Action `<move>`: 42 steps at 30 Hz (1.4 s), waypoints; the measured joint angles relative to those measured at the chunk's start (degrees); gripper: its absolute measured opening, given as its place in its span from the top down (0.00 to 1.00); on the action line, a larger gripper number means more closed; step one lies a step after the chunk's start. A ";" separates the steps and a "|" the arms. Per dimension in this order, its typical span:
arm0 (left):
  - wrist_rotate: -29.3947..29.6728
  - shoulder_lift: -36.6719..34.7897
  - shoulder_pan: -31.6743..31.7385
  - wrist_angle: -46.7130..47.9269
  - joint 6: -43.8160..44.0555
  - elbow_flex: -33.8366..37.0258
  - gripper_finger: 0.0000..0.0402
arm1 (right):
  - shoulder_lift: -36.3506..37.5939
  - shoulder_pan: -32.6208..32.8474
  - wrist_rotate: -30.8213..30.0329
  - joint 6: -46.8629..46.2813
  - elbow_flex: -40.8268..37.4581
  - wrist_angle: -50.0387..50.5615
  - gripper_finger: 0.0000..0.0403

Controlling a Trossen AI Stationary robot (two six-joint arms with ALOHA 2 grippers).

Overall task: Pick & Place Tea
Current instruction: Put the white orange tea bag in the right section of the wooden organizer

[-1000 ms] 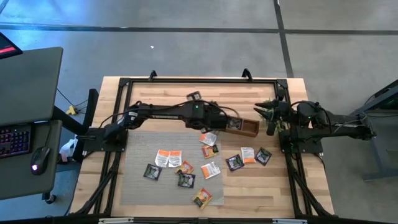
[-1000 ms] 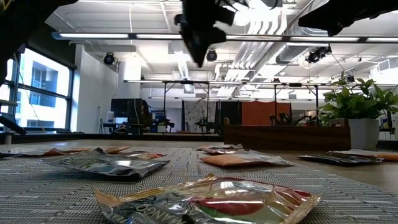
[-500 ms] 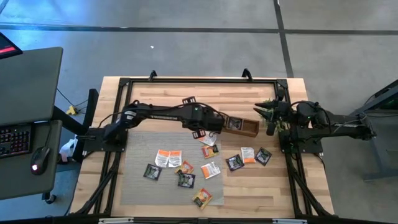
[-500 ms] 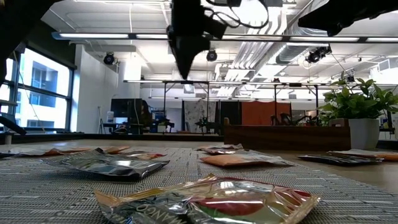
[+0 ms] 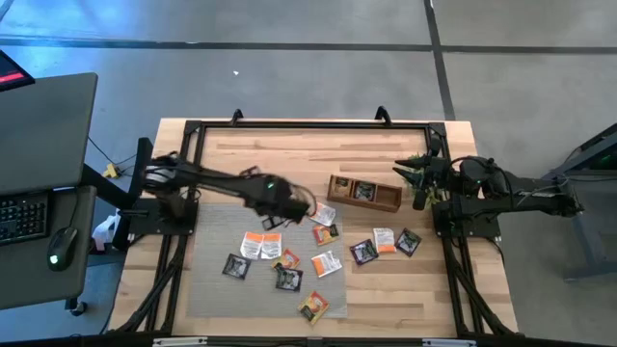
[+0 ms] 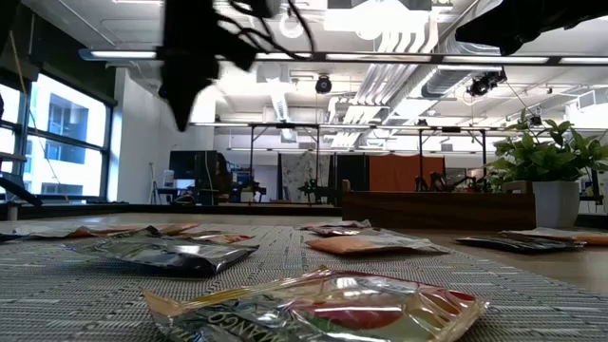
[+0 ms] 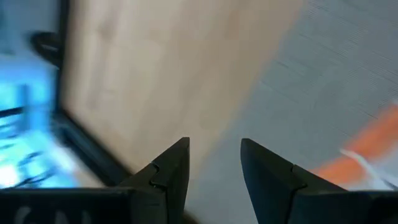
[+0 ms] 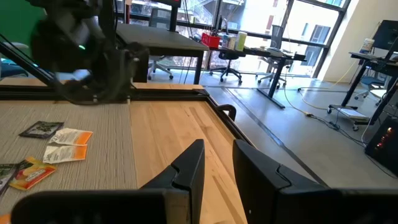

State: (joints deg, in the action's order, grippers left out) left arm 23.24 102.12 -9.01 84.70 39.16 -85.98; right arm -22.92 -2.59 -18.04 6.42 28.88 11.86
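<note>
**Left gripper empty over the mat**

The left gripper (image 5: pixel 301 204) hangs above the grey mat (image 5: pixel 207 280), its jaws apart with nothing between them. At its 3 o'clock lies the wooden tray (image 5: pixel 364 193), with sachets in it. The loose tea sachets (image 5: pixel 326 262) are spread over the mat and bare table (image 5: pixel 289 145) from its 4 to 7 o'clock. The right gripper (image 5: pixel 418 189) waits beside the plant (image 5: pixel 413 172), jaws slightly parted, empty.

Open-plan robotics lab or workshop. Polished concrete floor (image 5: pixel 289 67) with taped lines, exposed ceiling ducts (image 6: pixel 275 95), strip lights (image 6: pixel 380 57). Desks (image 8: pixel 155 40), office chairs (image 8: pixel 230 59), a keyboard (image 5: pixel 21 217), large windows (image 6: pixel 57 142) around a wooden workbench (image 5: pixel 280 145).
</note>
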 joint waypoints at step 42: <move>-15.66 -10.73 -23.74 -44.59 49.15 39.40 0.65 | -4.53 -0.02 -0.02 0.00 -0.02 -0.48 0.80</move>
State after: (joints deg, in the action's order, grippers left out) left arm 7.58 91.38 -32.75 40.11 88.30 -46.58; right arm -27.45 -2.61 -18.06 6.42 28.86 11.38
